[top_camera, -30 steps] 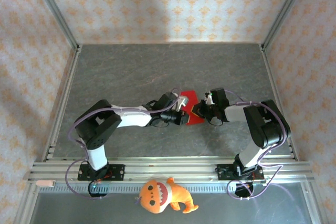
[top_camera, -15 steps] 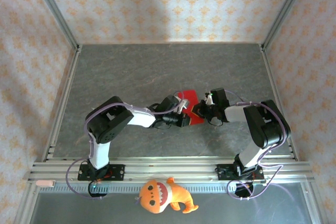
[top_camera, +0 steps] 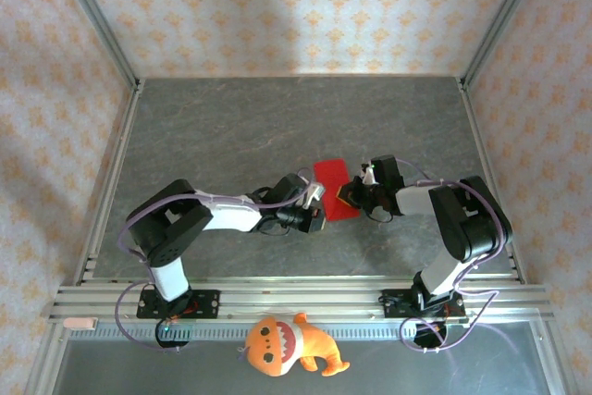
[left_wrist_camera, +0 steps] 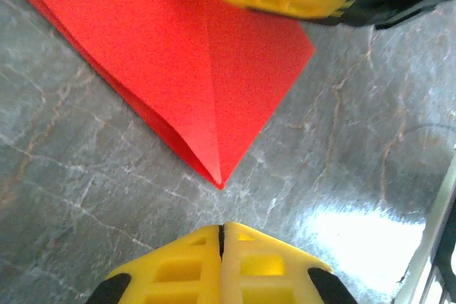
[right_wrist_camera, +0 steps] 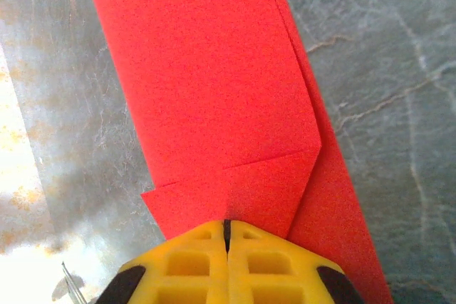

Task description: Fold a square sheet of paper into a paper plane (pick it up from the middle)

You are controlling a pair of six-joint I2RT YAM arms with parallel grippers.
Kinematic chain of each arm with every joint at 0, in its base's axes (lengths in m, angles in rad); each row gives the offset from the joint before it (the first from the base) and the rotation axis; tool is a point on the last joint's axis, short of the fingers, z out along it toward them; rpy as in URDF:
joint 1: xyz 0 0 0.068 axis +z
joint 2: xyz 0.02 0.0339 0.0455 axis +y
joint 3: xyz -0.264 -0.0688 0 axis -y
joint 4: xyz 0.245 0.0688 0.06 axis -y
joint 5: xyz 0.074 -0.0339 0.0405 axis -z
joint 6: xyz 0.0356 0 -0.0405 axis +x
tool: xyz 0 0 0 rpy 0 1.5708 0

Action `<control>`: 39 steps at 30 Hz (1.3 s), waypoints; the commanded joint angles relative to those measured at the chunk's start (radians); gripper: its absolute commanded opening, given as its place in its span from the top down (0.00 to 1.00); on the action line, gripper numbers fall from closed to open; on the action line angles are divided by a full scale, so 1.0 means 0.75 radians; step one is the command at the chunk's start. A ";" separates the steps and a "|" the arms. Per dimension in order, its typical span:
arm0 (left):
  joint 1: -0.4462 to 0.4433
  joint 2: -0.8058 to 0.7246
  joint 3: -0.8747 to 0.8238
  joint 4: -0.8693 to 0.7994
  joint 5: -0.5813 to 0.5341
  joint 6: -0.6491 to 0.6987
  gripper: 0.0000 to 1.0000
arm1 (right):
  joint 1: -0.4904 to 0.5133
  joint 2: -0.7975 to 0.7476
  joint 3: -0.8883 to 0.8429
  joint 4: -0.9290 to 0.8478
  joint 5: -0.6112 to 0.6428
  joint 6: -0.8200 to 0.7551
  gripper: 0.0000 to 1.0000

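Wore black joint housings and white links on left arm (top_camera: 227,214) and right arm (top_camera: 467,224), trailed thin purple cables (top_camera: 148,203), ended in yellow fingers (left_wrist_camera: 178,275) moulded with square hollows, black at the roots.

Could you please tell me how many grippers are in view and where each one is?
2. The left gripper is shut, just short of a pointed corner of the red paper and apart from it. The right gripper is shut, its tips over the paper's right side.
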 commanded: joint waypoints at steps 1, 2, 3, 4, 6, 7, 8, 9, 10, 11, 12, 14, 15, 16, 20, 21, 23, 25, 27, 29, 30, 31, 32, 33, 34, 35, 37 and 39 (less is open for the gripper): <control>0.017 -0.020 0.089 0.018 -0.051 -0.107 0.97 | 0.000 0.052 -0.065 -0.192 0.149 0.010 1.00; 0.025 0.008 0.126 0.011 -0.036 -0.121 0.98 | 0.000 0.048 -0.065 -0.185 0.145 0.024 1.00; 0.025 0.037 0.164 0.002 -0.021 -0.131 0.99 | 0.000 0.044 -0.069 -0.171 0.130 0.037 1.00; 0.026 0.069 0.203 -0.007 -0.007 -0.143 1.00 | 0.000 0.039 -0.072 -0.158 0.114 0.047 1.00; 0.022 0.124 0.263 -0.012 0.029 -0.183 1.00 | -0.001 0.030 -0.066 -0.171 0.115 0.050 1.00; 0.022 0.149 0.293 -0.033 0.024 -0.204 1.00 | 0.000 0.024 -0.064 -0.182 0.120 0.049 1.00; 0.020 0.174 0.319 -0.070 0.006 -0.214 1.00 | 0.000 0.022 -0.059 -0.192 0.125 0.047 1.00; 0.019 0.193 0.337 -0.098 -0.002 -0.213 1.00 | 0.000 0.017 -0.058 -0.197 0.126 0.048 1.00; 0.021 0.199 0.351 -0.113 0.002 -0.213 1.00 | 0.000 0.015 -0.058 -0.200 0.124 0.049 1.00; 0.018 0.234 0.365 -0.125 0.007 -0.215 1.00 | 0.000 0.012 -0.060 -0.201 0.124 0.050 1.00; 0.018 0.246 0.377 -0.137 0.010 -0.215 1.00 | -0.001 0.010 -0.061 -0.200 0.124 0.051 1.00; 0.011 0.269 0.403 -0.184 -0.002 -0.198 1.00 | 0.000 0.006 -0.061 -0.202 0.121 0.051 1.00; 0.011 0.280 0.416 -0.216 -0.021 -0.187 1.00 | 0.000 0.007 -0.061 -0.202 0.120 0.051 1.00; 0.009 0.290 0.422 -0.235 -0.032 -0.184 1.00 | 0.000 0.007 -0.062 -0.201 0.116 0.051 1.00; 0.007 0.327 0.427 -0.252 -0.054 -0.188 1.00 | 0.000 0.007 -0.062 -0.196 0.099 0.052 1.00; 0.005 0.333 0.424 -0.255 -0.058 -0.188 1.00 | 0.000 0.005 -0.063 -0.194 0.097 0.053 1.00; 0.000 0.342 0.415 -0.270 -0.063 -0.184 1.00 | 0.000 0.001 -0.063 -0.194 0.098 0.051 1.00; -0.003 0.343 0.397 -0.301 -0.076 -0.173 1.00 | -0.001 -0.003 -0.064 -0.201 0.099 0.049 1.00; -0.006 0.324 0.351 -0.297 -0.062 -0.158 1.00 | 0.000 -0.006 -0.057 -0.213 0.107 0.038 1.00; -0.007 0.298 0.291 -0.283 -0.035 -0.133 1.00 | 0.000 -0.012 -0.047 -0.224 0.107 0.030 1.00; -0.007 0.287 0.259 -0.278 -0.028 -0.119 1.00 | 0.000 -0.014 -0.042 -0.223 0.095 0.027 1.00; -0.006 0.276 0.226 -0.281 -0.025 -0.104 1.00 | -0.001 -0.021 -0.036 -0.222 0.086 0.026 1.00; -0.007 0.270 0.202 -0.278 -0.016 -0.088 1.00 | 0.000 -0.031 -0.030 -0.228 0.083 0.025 1.00; -0.006 0.263 0.176 -0.278 -0.002 -0.071 1.00 | 0.000 -0.047 -0.024 -0.231 0.081 0.025 1.00; -0.007 0.256 0.153 -0.280 0.003 -0.059 1.00 | -0.001 -0.068 -0.020 -0.232 0.076 0.027 1.00; -0.007 0.251 0.133 -0.278 0.003 -0.053 1.00 | -0.001 -0.087 -0.017 -0.233 0.079 0.029 1.00; -0.007 0.242 0.098 -0.267 0.002 -0.042 1.00 | 0.000 -0.130 -0.013 -0.227 0.077 0.036 1.00; -0.006 0.237 0.082 -0.266 -0.003 -0.037 1.00 | 0.000 -0.157 -0.017 -0.198 0.058 0.049 1.00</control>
